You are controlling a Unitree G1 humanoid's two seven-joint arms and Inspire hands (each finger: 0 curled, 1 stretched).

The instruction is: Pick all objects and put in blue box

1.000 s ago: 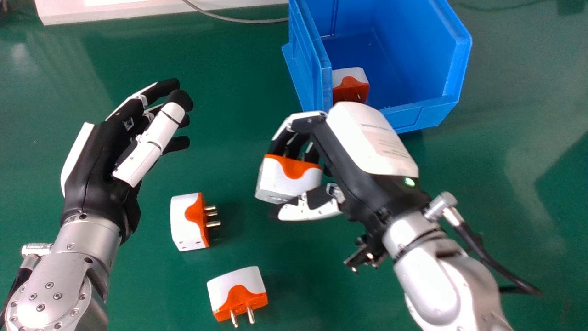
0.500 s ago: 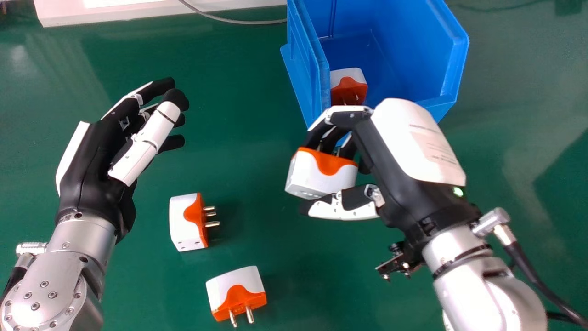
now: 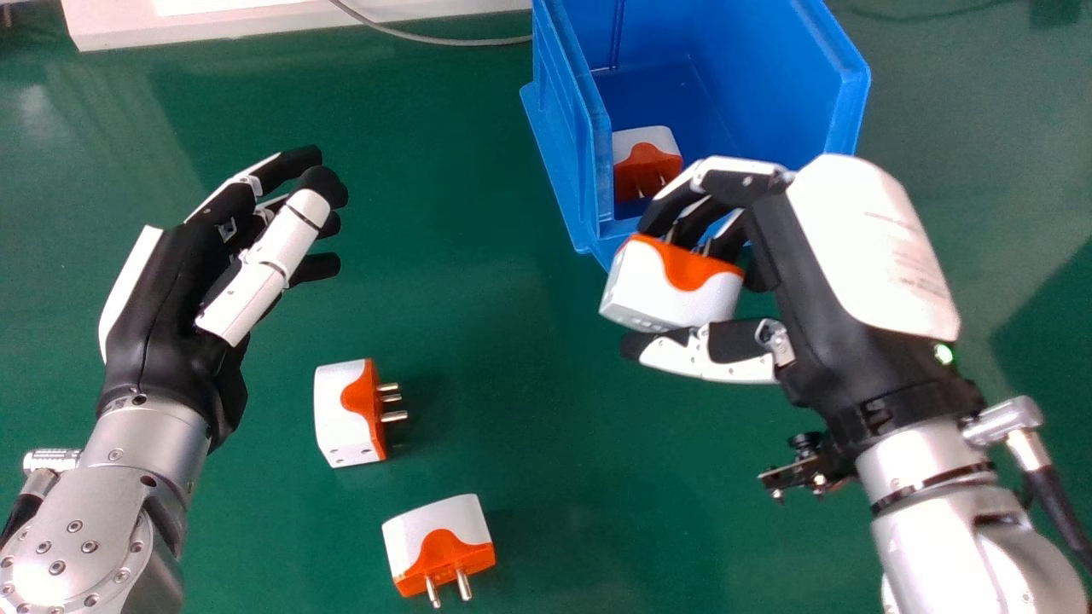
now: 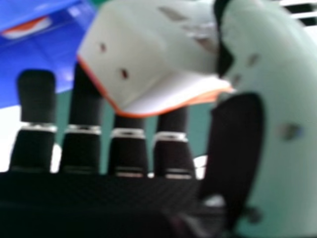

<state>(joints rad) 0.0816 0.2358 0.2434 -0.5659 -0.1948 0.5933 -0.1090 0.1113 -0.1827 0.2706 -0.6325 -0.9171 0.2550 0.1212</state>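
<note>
The right hand [image 3: 853,264] has its fingers and thumb curled round a white and orange plug [image 3: 674,290], near the front edge of the blue box [image 3: 840,111], which holds a second plug [image 3: 646,162]. A third plug [image 3: 345,409] and a fourth plug [image 3: 439,541] lie on the green table [image 3: 529,435], near the left hand [image 3: 171,290], its fingers relaxed and apart.
</note>
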